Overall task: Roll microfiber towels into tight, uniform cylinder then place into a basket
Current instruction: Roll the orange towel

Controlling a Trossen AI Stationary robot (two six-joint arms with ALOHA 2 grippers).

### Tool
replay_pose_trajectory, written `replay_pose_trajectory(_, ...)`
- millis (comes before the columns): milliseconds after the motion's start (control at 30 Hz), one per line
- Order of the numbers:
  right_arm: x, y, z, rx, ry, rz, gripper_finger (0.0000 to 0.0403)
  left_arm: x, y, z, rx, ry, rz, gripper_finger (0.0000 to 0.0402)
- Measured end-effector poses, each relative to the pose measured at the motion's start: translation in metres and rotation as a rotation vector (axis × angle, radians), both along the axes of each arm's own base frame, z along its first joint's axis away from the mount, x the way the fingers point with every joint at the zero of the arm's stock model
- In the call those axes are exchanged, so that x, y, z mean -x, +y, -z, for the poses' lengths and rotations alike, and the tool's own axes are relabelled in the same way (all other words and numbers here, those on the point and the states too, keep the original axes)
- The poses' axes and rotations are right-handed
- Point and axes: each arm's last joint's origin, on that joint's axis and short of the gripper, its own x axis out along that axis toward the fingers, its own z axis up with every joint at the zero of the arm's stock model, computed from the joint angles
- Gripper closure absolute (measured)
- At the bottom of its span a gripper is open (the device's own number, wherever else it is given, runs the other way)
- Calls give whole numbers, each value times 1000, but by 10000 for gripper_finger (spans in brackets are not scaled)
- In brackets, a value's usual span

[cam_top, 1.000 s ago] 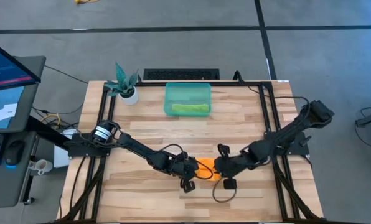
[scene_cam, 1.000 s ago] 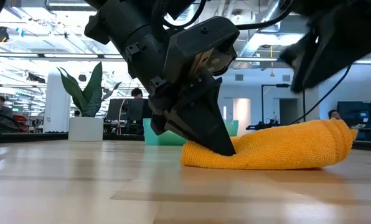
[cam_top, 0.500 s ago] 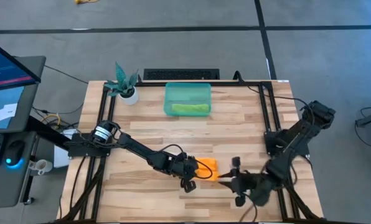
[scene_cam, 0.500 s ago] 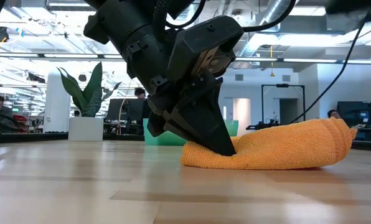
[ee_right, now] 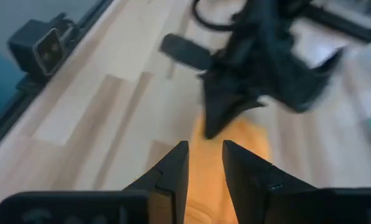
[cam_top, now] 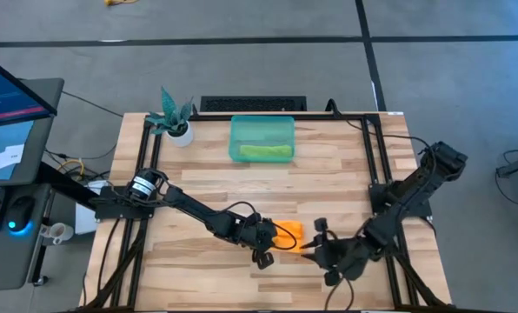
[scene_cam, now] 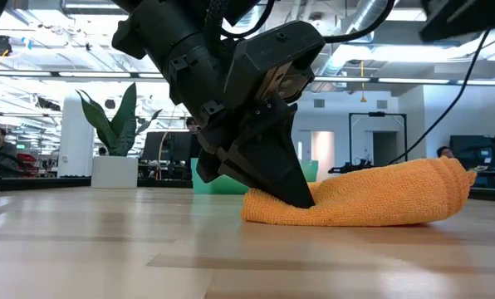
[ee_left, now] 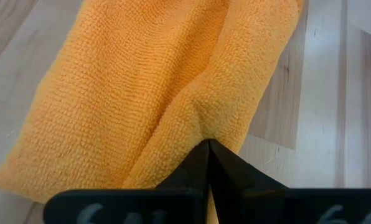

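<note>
The left hand point(cam_top: 263, 236) is clenched on the near-left end of the orange towel point(cam_top: 289, 233), pinning a fold to the bench point(cam_top: 207, 187) well in front of the basket point(cam_top: 262, 139), where the green towel point(cam_top: 263, 151) is already laid. Just right of the orange towel, the right hand point(cam_top: 315, 248) is held part open, grasping nothing. For a tight roll, the pinned end should be kept firm while the free end is gathered evenly.

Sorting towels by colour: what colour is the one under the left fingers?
Bright orange towel, pinched by the left fingers; clearest in the left wrist view.

Orange towel point(scene_cam: 372, 198) folded, not yet rolled, lying on the table front, green towel point(cam_top: 263, 151) inside the teal basket point(cam_top: 262, 124)
</note>
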Motion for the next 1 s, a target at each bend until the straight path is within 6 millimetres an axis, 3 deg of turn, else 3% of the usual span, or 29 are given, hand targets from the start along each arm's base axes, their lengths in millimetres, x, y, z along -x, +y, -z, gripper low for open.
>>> replay_pose_trajectory(167, -14, 6, 15, -79, 51, -52, 255, 0, 0, 0, 2, 1, 2, 401)
replay_pose_trajectory(467, -23, 10, 60, 107, 156, -112, 181, 0, 0, 0, 2, 1, 2, 401)
replay_pose_trajectory(700, -36, -4, 84, 149, 232, -38, 176, 0, 0, 0, 3, -2, 3, 401)
replay_pose_trajectory(1000, -44, -21, 94, 66, 318, 124, 181, 0, 0, 0, 0, -3, 5, 401)
